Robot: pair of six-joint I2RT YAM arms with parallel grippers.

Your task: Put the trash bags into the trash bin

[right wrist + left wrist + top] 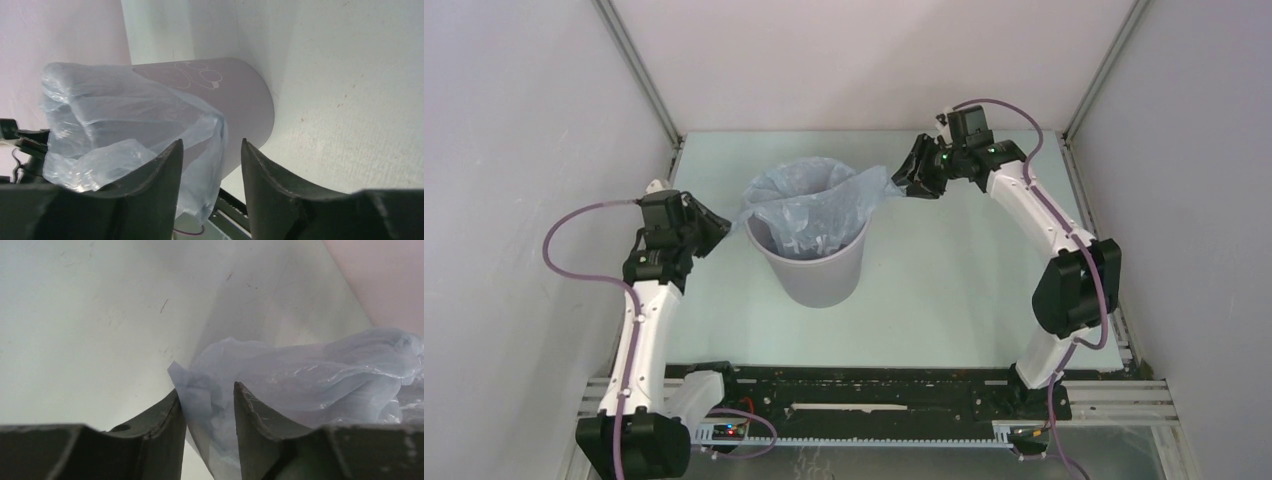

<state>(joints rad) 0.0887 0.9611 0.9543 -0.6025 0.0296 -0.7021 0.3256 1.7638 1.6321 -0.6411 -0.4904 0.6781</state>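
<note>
While left fingers (160,432) and right fingers (152,187) gape astride the bag (809,205), scrawl (197,75) on the bin (819,278) is illegible.

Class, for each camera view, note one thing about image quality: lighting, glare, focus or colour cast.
Top external: even, diffuse light, no hard shadows around the trash bin. Left wrist: the left gripper looms dark and slightly soft up close; white glints streak the trash bag. Right wrist: glare on the bag's wrinkles, and the grey bin takes a mauve cast.
</note>
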